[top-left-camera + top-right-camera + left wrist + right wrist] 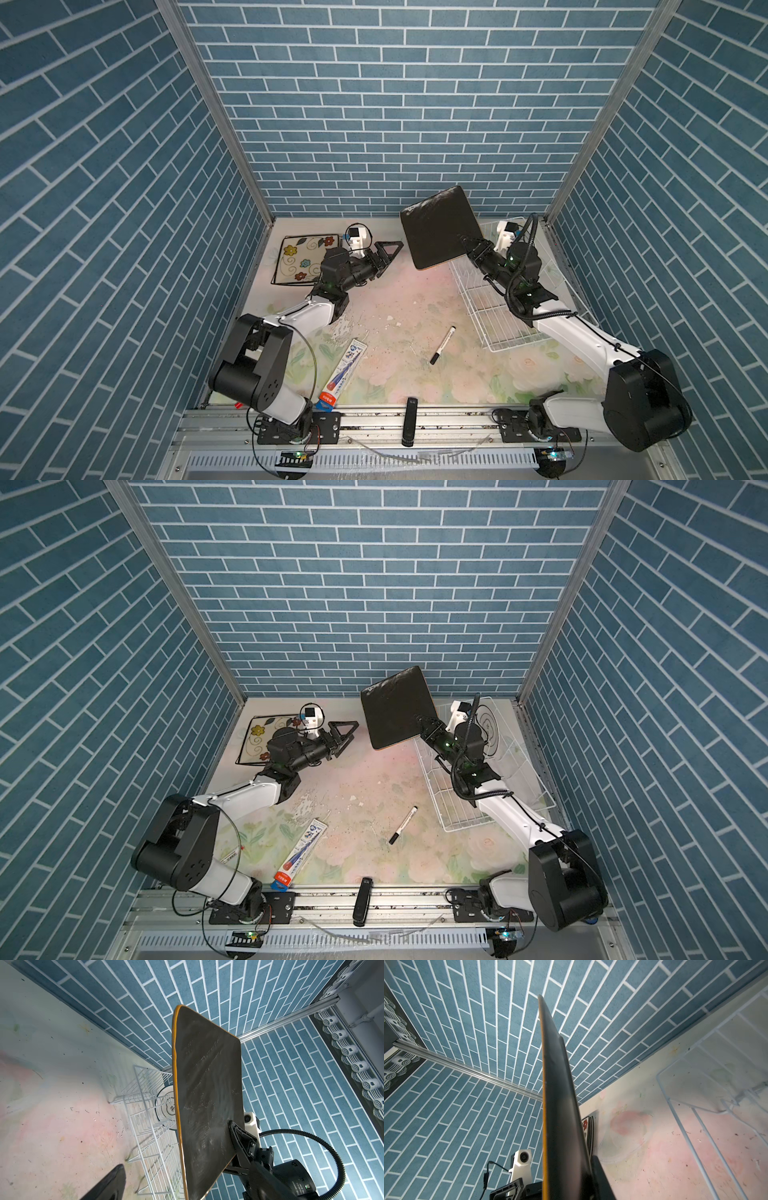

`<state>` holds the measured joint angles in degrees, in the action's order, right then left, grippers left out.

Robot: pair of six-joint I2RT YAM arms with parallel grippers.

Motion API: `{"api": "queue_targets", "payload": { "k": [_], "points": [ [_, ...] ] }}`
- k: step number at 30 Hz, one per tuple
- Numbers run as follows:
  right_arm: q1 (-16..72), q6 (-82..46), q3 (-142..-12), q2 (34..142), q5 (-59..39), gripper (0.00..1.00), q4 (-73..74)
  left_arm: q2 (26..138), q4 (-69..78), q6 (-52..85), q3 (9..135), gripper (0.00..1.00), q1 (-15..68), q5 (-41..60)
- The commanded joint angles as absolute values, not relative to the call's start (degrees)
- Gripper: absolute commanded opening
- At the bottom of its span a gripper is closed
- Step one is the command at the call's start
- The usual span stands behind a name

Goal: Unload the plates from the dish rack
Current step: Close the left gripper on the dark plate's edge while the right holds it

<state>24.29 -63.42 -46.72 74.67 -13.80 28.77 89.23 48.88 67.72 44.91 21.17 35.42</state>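
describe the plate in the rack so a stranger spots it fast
Find the white wire dish rack on the right of the table. At its far end stands a round white plate. Dark rings and round outline set it apart from the square black plate nearby.

Black plate (pixel 438 226): square, orange edge, scuffed face. It's in the air, steeply tilted, pinched at one edge by right gripper (pixel 467 242), by the far left corner of dish rack (pixel 490 316). Rack is white wire, on the right of the table (pixel 395 299). Round white plate (pixel 489 726), dark rings, stands on edge at the rack's far end. Floral plate (pixel 297 257), cream, black-rimmed, lies flat far left.
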Motion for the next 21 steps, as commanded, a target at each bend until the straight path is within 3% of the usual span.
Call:
{"api": "queue_targets", "payload": {
  "k": [1, 21],
  "points": [
    [25.5, -69.3, -46.5, 72.4, -15.1, 0.00, 44.5, 90.6, 57.4, 70.1, 44.4, 0.93, 20.9, 36.6],
    [28.0, -77.1, -44.4, 77.7, -20.9, 0.00, 54.6, 94.1, 63.4, 74.3, 44.9, 0.79, 20.9, 37.4]
  ]
}}
